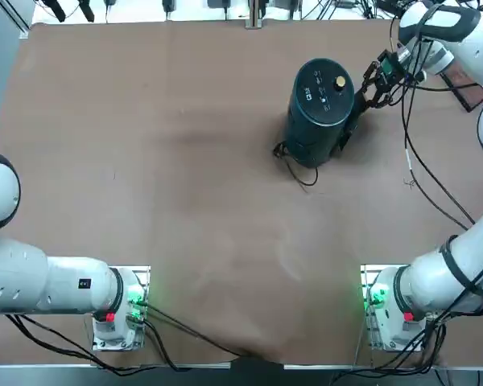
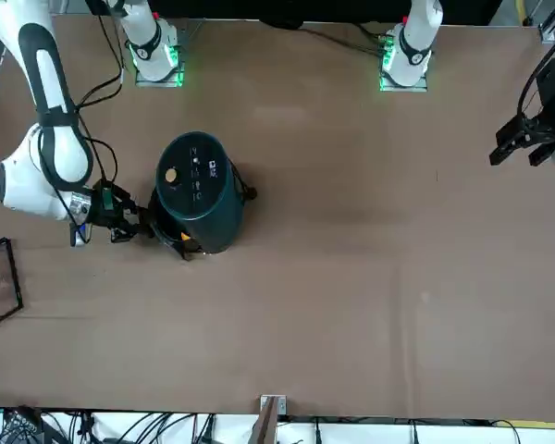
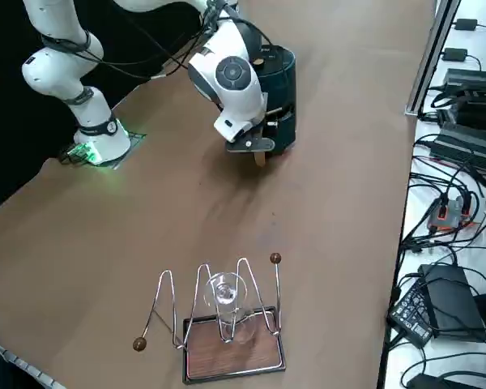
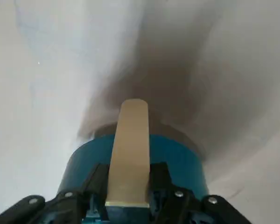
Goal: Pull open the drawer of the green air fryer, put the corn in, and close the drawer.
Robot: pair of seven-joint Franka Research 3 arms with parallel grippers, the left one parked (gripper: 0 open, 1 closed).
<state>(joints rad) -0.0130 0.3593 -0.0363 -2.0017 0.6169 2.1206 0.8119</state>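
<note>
Clenched around the tan handle (image 4: 131, 133) with the right gripper (image 4: 130, 171), at the side of the green air fryer (image 1: 320, 108), well apart from the wire rack (image 3: 232, 348)

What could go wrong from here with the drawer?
The right gripper is at the tan handle, so a pull might drag the whole air fryer rather than just its drawer. The fryer's cord lies loose beside its base and could snag if it shifts.

Overhead and opposite-side front cameras share the air fryer (image 1: 320, 112); right-side looks diagonally down, wrist close-up.
</note>
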